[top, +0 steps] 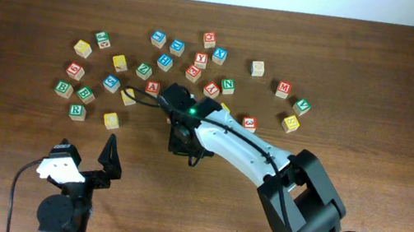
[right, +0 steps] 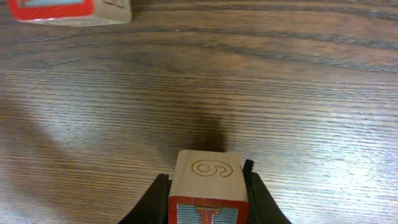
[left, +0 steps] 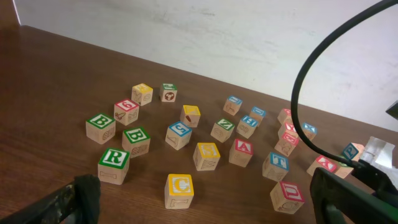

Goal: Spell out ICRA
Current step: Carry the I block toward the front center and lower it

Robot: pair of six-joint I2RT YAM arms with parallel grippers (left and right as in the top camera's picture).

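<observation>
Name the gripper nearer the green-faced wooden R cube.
Left. Left gripper is open just short of the R cube; right gripper, shut on the I cube, is farther off.

Seen from the left wrist, the R cube shows an "R" on green, the C cube a "C" on yellow, the A cube an "A" on red, the left B cube and the right B cube each a "B" on green, and the T cube a "T" on blue. From the right wrist, the I cube bears a blue letter in a red frame on its near face and an outlined figure, 6 or 9, on the side facing up. Overhead, the M cube reads "M", the N cube "N" and the Y cube "Y".
</observation>
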